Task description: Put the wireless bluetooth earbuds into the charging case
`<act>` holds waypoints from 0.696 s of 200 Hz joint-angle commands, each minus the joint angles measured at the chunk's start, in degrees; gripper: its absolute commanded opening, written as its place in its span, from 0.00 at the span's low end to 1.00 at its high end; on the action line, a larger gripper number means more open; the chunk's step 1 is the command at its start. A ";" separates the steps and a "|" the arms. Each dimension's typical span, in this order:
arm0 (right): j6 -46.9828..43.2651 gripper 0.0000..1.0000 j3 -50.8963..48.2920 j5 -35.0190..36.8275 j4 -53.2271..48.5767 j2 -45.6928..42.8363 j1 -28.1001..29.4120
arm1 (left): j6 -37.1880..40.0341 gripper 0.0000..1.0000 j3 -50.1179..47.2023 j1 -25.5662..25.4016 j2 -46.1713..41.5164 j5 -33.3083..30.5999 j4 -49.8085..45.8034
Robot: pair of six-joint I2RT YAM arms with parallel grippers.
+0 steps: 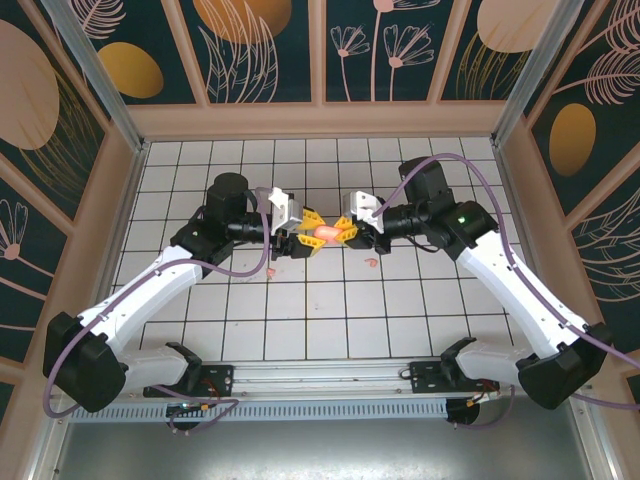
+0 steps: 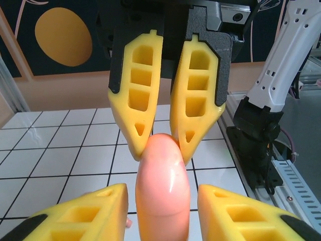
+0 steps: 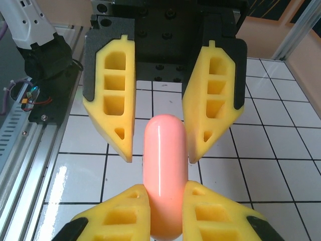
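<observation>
The pink charging case [image 1: 325,233] hangs in the air between the two grippers above the tiled floor. My right gripper [image 3: 165,188] is shut on one end of the case [image 3: 164,150]. My left gripper [image 2: 161,193] is open, one finger on each side of the other end of the case [image 2: 163,186], with a narrow gap at each pad. The case is closed. Two tiny pink earbuds lie on the tiles below, one [image 1: 271,270] under the left gripper [image 1: 308,237], the other [image 1: 370,263] under the right gripper [image 1: 343,232].
The white tiled floor [image 1: 300,320] is ringed by wooden walls [image 1: 320,118] with patterned panels. Both arm bases sit on a metal rail [image 1: 330,385] at the near edge. The right arm's white link [image 2: 291,55] rises at the right of the left wrist view.
</observation>
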 commanded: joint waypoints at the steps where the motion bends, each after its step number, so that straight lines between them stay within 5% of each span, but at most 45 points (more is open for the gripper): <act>1: -1.58 0.12 1.94 -0.54 0.56 0.39 0.71 | 1.18 0.41 -0.46 0.05 -0.02 1.60 -0.74; 139: -2.31 0.13 1.27 -1.30 1.40 0.25 0.80 | -0.88 0.43 -1.89 0.03 0.70 2.29 1.55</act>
